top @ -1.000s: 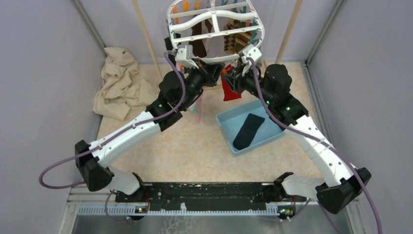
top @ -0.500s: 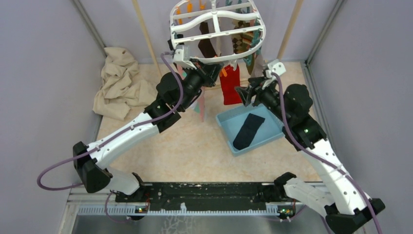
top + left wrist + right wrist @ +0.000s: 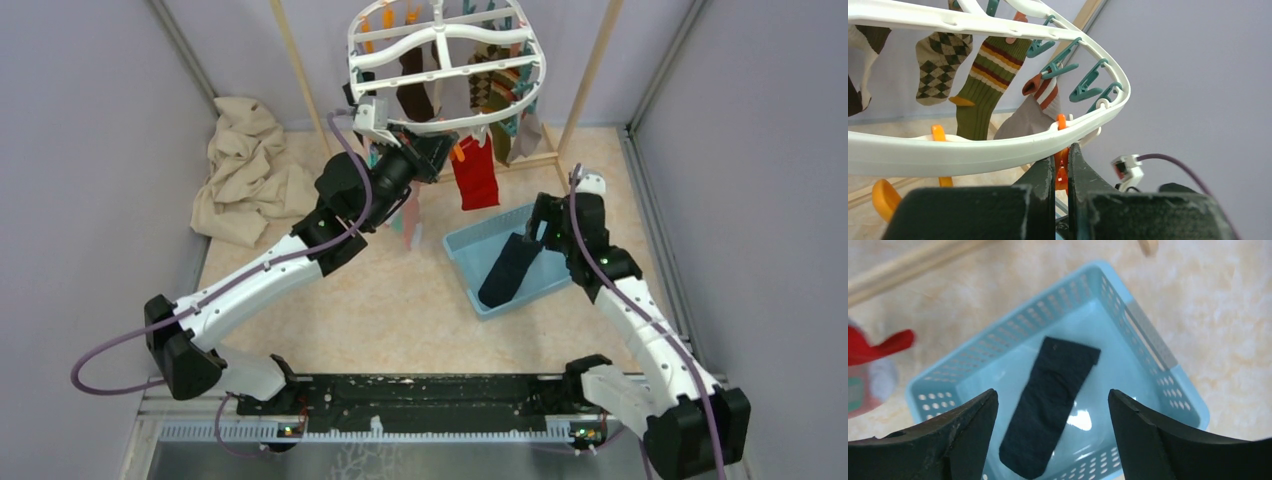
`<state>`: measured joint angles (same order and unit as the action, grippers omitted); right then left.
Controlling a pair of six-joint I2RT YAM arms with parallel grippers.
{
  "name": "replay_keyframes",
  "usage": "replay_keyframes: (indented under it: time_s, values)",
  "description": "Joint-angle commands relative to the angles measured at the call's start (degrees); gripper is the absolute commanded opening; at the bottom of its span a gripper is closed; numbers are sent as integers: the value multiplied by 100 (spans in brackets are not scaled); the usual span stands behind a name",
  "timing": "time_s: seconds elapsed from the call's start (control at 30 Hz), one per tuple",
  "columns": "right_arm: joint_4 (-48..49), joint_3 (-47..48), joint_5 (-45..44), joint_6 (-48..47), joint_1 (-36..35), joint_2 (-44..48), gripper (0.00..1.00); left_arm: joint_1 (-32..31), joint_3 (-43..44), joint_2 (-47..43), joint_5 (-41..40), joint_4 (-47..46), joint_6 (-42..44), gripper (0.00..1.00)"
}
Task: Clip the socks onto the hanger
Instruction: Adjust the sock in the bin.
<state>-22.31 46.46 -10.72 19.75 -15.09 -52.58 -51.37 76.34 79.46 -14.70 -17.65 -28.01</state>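
Note:
The white oval hanger (image 3: pixel 445 70) hangs at the back, its rim (image 3: pixel 973 155) crossing the left wrist view. The red sock (image 3: pixel 475 180) dangles from its near rim, and a blurred part of it (image 3: pixel 878 347) shows in the right wrist view. My left gripper (image 3: pixel 445 152) is shut on an orange peg (image 3: pixel 1062 172) just under the rim, right beside the sock's top. The dark sock (image 3: pixel 1058 375) lies flat in the blue basket (image 3: pixel 1148 335). Above it my right gripper (image 3: pixel 1052 395) stands open and holds nothing.
A beige cloth heap (image 3: pixel 245 170) lies at the back left. Wooden poles (image 3: pixel 300 75) rise beside the hanger. Argyle (image 3: pixel 938 65) and striped socks (image 3: pixel 988 85) hang from teal pegs (image 3: pixel 1088 82). Grey walls close in both sides.
My right gripper has opened, let go of the red sock and swung back down over the basket. The red sock now hangs free. The left gripper stays shut at the rim.

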Motion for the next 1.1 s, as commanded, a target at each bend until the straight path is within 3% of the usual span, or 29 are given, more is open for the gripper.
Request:
replay_keyframes:
  time_s: [0.0,0.37,0.63,0.77,1.07]
  values:
    - [-130,12,-585,780,24,-598,79,-39,-102,-186,169,-59,146,0]
    - [695,-1,-320,1043,24,-2164,77,-39,-338,-336,110,-47,253,0]
    - [981,188,-693,1049,23,-3040,76,-39,-426,-428,10,-19,359,0]
    - [1066,163,-1042,1031,19,-3293,74,-39,-499,-490,-97,-53,372,0]
    - [1289,190,-820,1026,24,-3637,66,-35,-505,-501,-104,-26,408,0]
